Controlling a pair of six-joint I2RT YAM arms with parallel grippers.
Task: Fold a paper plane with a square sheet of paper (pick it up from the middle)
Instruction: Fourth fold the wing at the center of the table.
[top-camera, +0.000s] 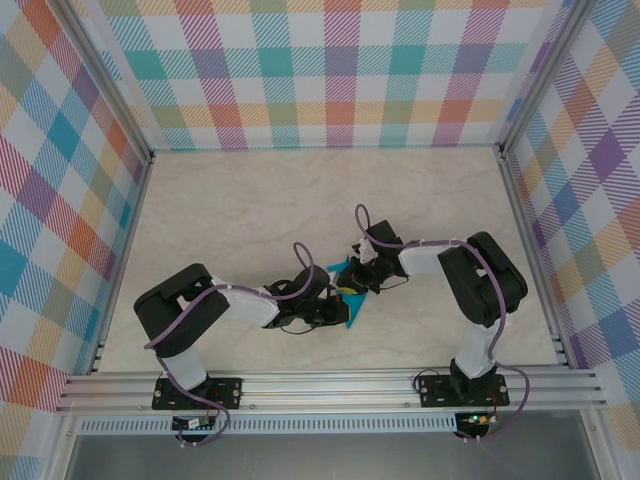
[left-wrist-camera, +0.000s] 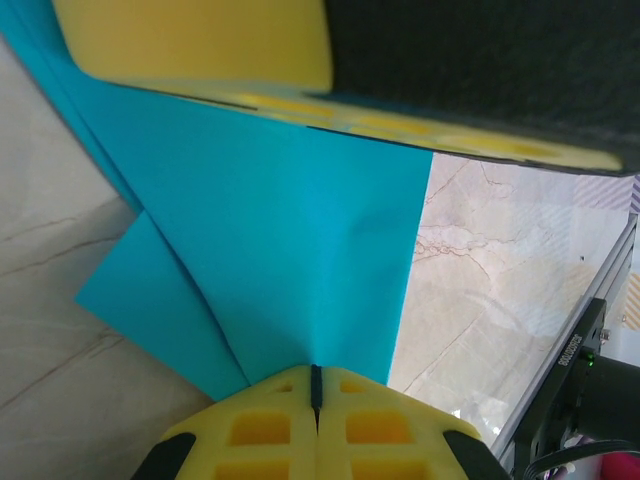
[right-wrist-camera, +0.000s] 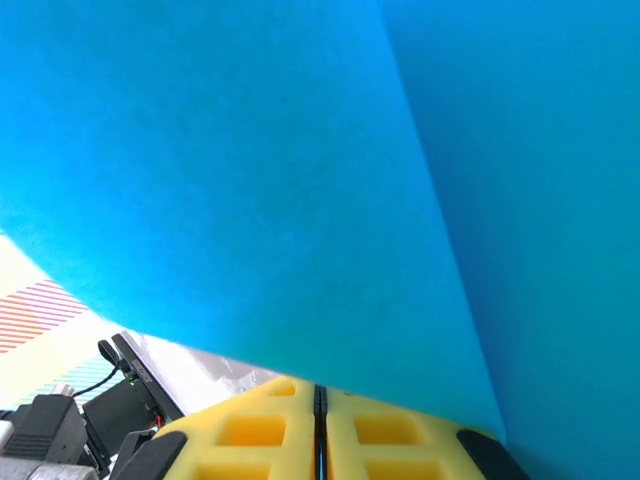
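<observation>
The paper plane (top-camera: 354, 313) is a teal-blue sheet folded into overlapping pointed layers, held up between both arms just above the middle of the table's near half. My left gripper (top-camera: 341, 297) comes in from the left, my right gripper (top-camera: 362, 276) from the right, and they almost meet. In the left wrist view the yellow jaws of the left gripper (left-wrist-camera: 317, 385) are shut on the paper's (left-wrist-camera: 300, 230) lower edge at a crease, with one of the right gripper's fingers (left-wrist-camera: 190, 40) close above. The right gripper (right-wrist-camera: 320, 395) is shut on another edge of the paper (right-wrist-camera: 250, 180).
The marble-look table (top-camera: 250, 200) is boxed in by plaid walls on three sides. An aluminium frame rail (top-camera: 330, 385) runs along the near edge by the arm bases, and a rail post (left-wrist-camera: 560, 380) shows near the left wrist.
</observation>
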